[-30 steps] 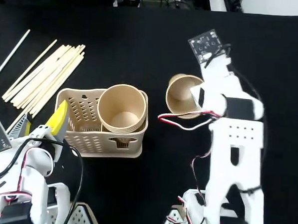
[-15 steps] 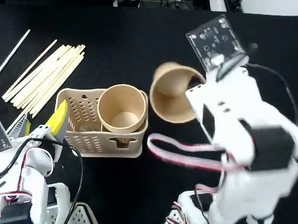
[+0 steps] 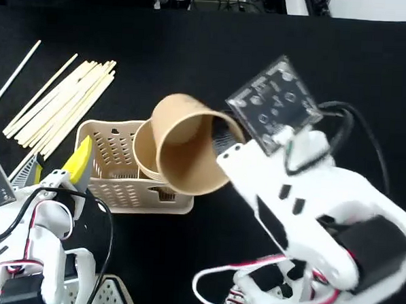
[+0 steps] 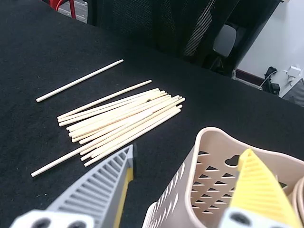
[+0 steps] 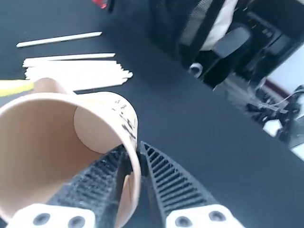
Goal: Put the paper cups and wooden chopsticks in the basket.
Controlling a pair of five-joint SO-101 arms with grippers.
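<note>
Pinched a tilted paper cup (image 3: 186, 148) by its rim in the right gripper (image 5: 135, 147), above the basket (image 3: 105, 137). Held the left gripper (image 4: 189, 151) spread wide and empty beside it, near the wooden chopsticks (image 4: 121, 121).

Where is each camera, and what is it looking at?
High view: above the table, looking down at the basket, chopsticks, held cup, left arm and right arm.
Left wrist view: on the left arm, looking past the open left gripper at the chopsticks and basket.
Right wrist view: on the right arm, looking along the right gripper, shut on the held cup's rim, toward the chopsticks.
Shared: all three show the chopsticks; high and left wrist views both show the basket.
</note>
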